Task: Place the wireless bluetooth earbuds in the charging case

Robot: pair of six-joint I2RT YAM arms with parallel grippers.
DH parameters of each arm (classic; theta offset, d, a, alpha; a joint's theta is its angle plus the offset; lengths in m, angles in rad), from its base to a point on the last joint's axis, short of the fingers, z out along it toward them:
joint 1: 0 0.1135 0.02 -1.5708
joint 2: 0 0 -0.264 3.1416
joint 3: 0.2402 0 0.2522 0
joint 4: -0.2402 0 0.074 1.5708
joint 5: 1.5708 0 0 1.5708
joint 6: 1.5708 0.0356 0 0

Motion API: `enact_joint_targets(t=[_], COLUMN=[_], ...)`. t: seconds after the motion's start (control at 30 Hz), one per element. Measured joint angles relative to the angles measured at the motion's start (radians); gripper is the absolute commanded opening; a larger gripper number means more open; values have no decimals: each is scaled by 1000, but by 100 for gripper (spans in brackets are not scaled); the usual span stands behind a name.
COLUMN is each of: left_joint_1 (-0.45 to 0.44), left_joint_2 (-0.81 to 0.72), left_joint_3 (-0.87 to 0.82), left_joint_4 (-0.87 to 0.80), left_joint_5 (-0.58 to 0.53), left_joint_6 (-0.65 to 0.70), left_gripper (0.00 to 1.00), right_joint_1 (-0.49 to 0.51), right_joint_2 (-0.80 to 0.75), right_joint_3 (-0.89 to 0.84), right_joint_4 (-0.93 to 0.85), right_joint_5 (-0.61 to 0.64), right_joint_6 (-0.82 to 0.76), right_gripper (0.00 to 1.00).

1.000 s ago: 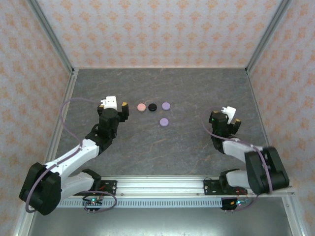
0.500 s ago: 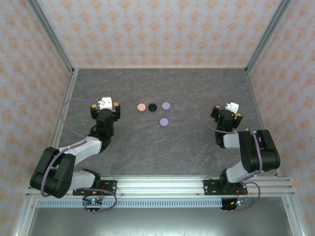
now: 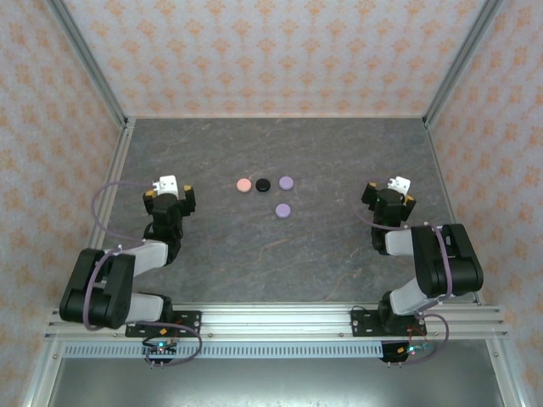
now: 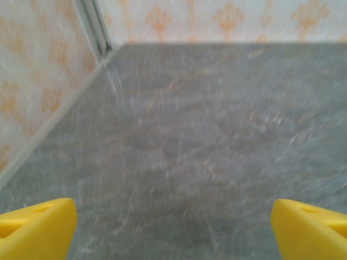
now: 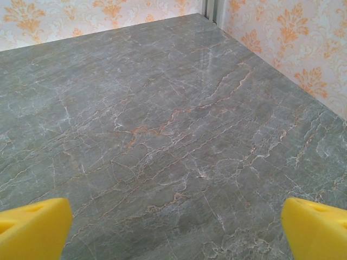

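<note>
Saw left end effector (image 3: 170, 193) at nine o'clock on grey marble-veined desk (image 3: 254, 254), spread wide, gripping nothing. Found right end effector (image 3: 390, 197) at three o'clock, likewise. Noted round pink disc (image 3: 244, 184), round black disc (image 3: 263, 184), round purple disc (image 3: 286, 182) in a row near centre; second round purple disc (image 3: 282, 210) at six o'clock of the first. Could not tell earbuds' whereabouts.

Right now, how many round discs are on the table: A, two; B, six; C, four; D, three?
C: a pink disc, a black disc and a purple disc form a row, and a second purple disc lies apart from it.
</note>
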State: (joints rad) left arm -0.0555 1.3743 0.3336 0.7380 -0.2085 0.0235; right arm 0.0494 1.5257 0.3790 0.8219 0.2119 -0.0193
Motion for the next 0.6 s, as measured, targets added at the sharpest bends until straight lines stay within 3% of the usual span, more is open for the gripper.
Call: enact_joint_targets(t=[0.17,0.3,0.6], left_joint_1=[26,26,10], left_joint_2=[122,123,123], left_joint_3=[21,38,60], left_joint_4=[24,31,29], left_joint_5=[50,72,77], left_joint_6=[-31,-37,-41], left_gripper=[94,100,100], right_joint_1=[0,0,0], right_joint_2=[0,0,0], right_joint_3=[0,0,1], right_joint_4=[-2,-4,-7], right_joint_5=[0,0,0], right_joint_6=[0,0,0], right_gripper=[99,99,99])
